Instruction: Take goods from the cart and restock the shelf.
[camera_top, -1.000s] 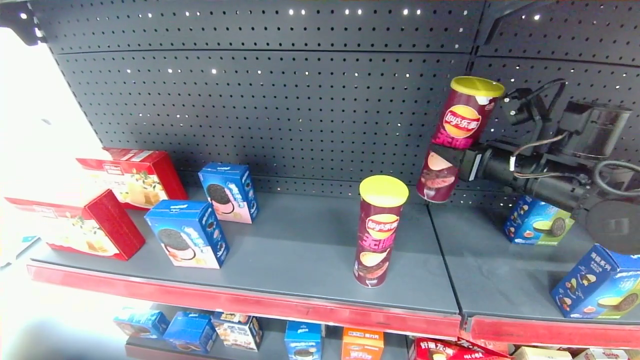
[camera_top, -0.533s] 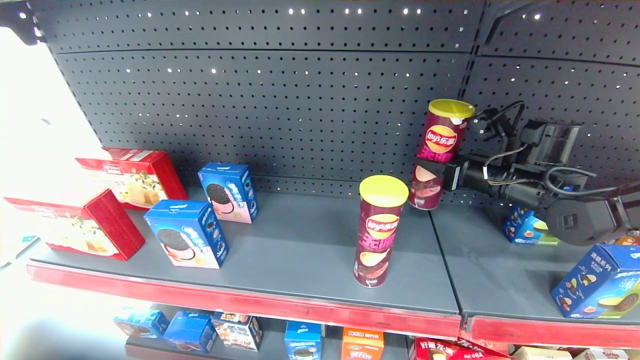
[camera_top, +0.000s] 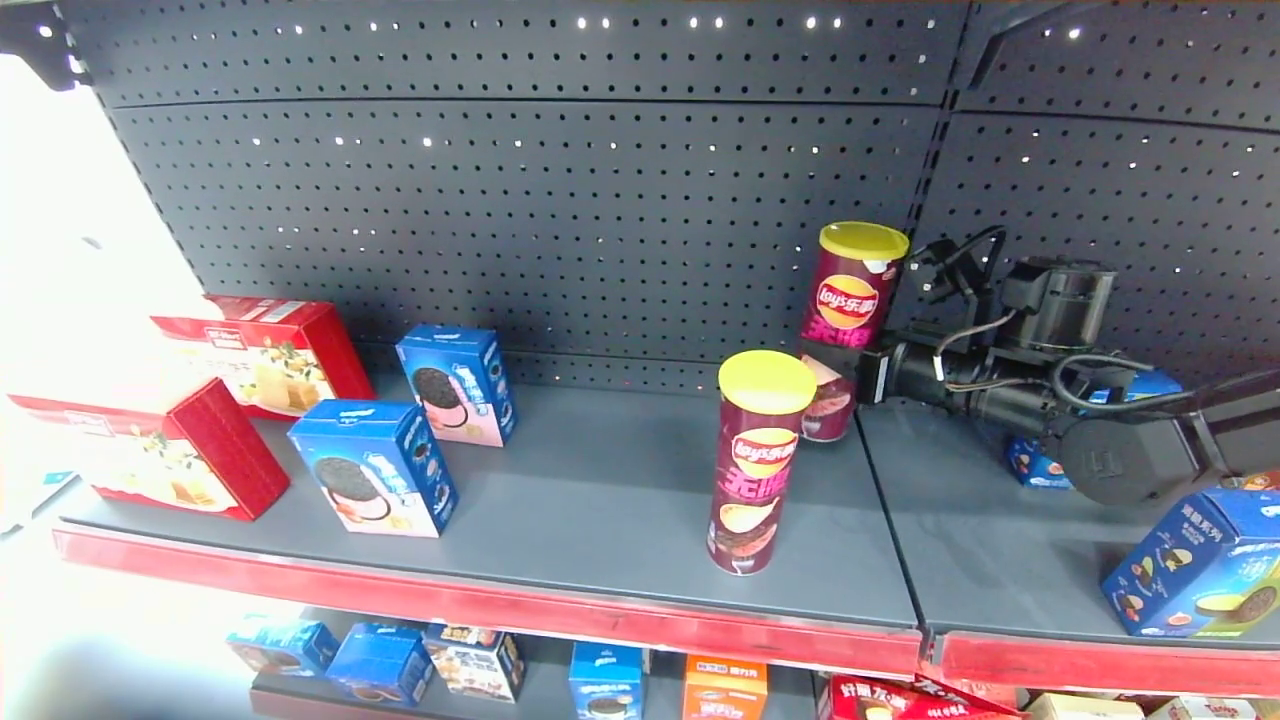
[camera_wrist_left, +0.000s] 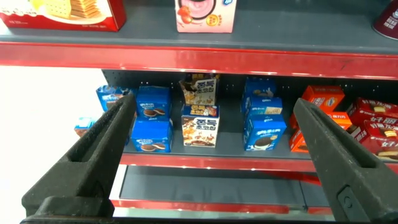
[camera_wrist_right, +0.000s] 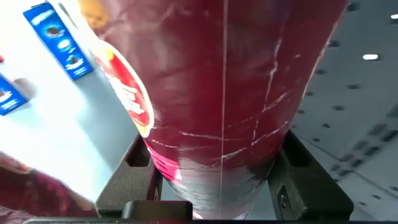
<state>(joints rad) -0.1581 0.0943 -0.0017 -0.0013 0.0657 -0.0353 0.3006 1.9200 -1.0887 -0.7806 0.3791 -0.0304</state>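
Observation:
My right gripper (camera_top: 838, 368) is shut on a maroon chip can with a yellow lid (camera_top: 848, 300), held upright near the back of the grey shelf (camera_top: 600, 500), its base low over the shelf behind a second, matching chip can (camera_top: 756, 462) that stands near the shelf's front. The held chip can (camera_wrist_right: 224, 93) fills the space between my right gripper's fingers (camera_wrist_right: 134, 171). My left gripper (camera_wrist_left: 214, 155) is open with nothing between its fingers, facing the lower shelf rows of boxed goods.
Two blue cookie boxes (camera_top: 378, 466) and two red biscuit boxes (camera_top: 262, 352) stand on the shelf's left. Blue-green boxes (camera_top: 1195, 562) sit on the right section. A pegboard wall (camera_top: 560, 220) backs the shelf. Lower shelf holds several small boxes (camera_wrist_left: 200, 115).
My right arm has carried the held chip can down and to the left, from high beside the pegboard to just behind the standing can. Nothing else has moved.

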